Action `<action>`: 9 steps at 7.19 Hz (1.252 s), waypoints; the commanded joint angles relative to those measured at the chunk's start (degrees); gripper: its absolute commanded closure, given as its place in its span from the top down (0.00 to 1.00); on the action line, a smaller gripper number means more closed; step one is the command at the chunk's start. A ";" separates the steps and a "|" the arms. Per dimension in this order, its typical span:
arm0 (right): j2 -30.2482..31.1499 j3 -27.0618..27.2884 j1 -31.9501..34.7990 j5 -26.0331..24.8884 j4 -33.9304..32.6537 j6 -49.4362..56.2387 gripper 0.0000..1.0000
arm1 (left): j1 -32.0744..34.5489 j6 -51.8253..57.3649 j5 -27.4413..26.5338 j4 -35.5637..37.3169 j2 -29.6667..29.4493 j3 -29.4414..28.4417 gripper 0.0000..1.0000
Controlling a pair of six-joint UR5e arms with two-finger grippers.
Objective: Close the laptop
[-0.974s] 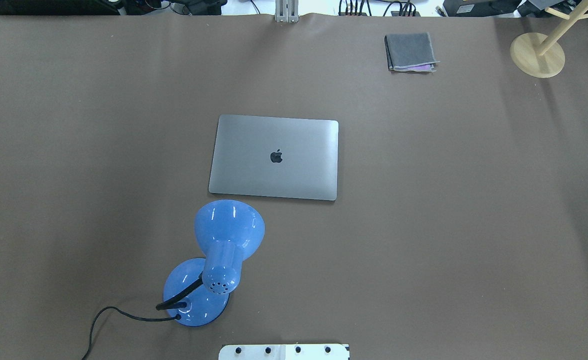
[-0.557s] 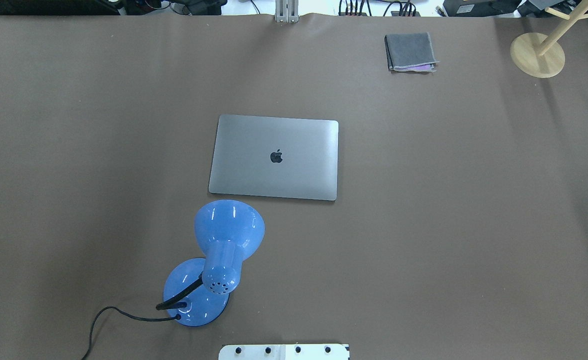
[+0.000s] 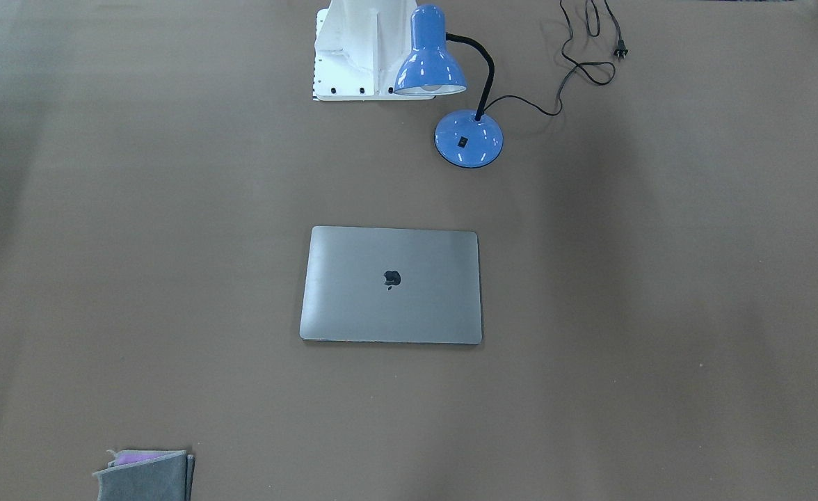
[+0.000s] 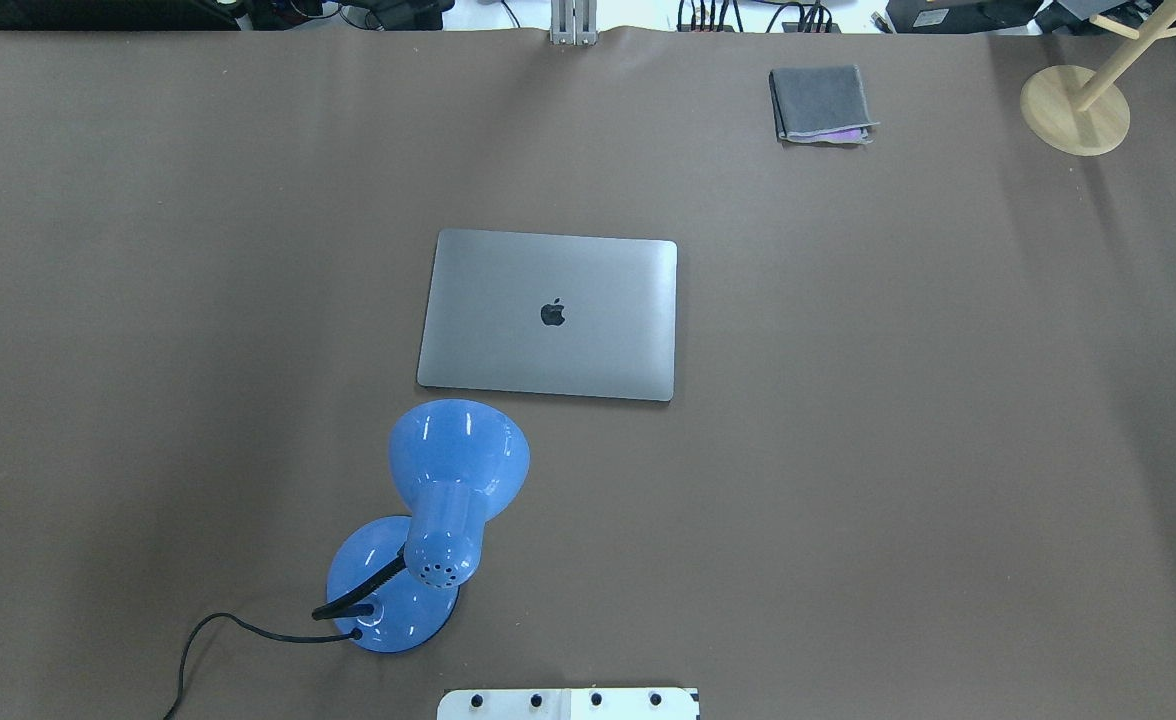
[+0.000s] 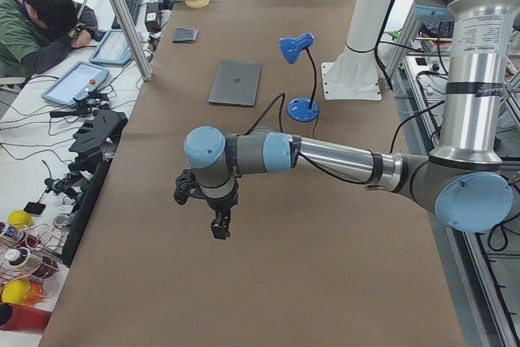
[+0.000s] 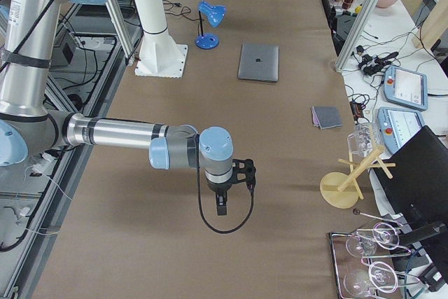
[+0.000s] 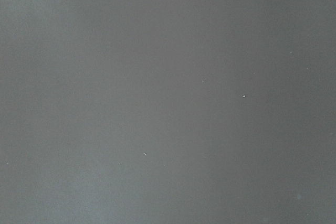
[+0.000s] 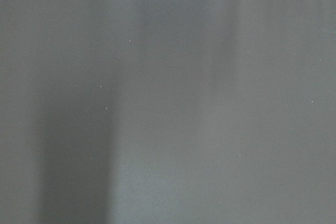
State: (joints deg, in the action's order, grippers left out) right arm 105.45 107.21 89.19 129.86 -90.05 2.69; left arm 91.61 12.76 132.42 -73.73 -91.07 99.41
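Laptop (image 4: pixel 548 315) lies flat at table centre, lid down, logo up (looks fully shut, so the task is judged done). Best move is to keep the arms clear, no extra pressing. Left gripper (image 5: pixel 219 229) and right gripper (image 6: pixel 221 206) hang over the table ends, well apart from it; their jaw state cannot be told. Table (image 4: pixel 948 400) is matte brown, with a blue lamp (image 4: pixel 448 480) near and a folded cloth (image 4: pixel 820 103) far right. An operator (image 5: pixel 41 26) sits at a side desk.

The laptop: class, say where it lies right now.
In the overhead view the laptop lies shut near the middle of the table, just beyond the blue lamp, apart from it.
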 commanded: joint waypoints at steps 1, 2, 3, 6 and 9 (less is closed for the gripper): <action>0.37 3.71 -0.60 0.56 -6.62 0.03 1.00 | -0.29 0.16 0.12 -0.97 0.01 0.43 1.00; 0.37 3.71 -0.77 0.57 -6.54 0.03 1.00 | -0.29 0.16 0.12 -1.50 0.01 0.52 1.00; 0.46 3.71 -0.86 0.57 -6.54 0.03 1.00 | -0.29 0.16 0.12 -1.59 0.01 0.35 1.00; 0.37 3.71 -2.27 0.75 -6.36 0.03 1.00 | -0.29 0.07 0.21 -1.50 0.01 0.35 1.00; 0.37 3.71 -2.53 0.83 -6.36 0.03 1.00 | -0.29 0.07 0.12 -2.64 0.01 0.35 1.00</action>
State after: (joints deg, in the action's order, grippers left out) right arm 105.82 110.92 86.79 130.62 -96.42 2.72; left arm 91.32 12.83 132.55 -75.72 -91.06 99.86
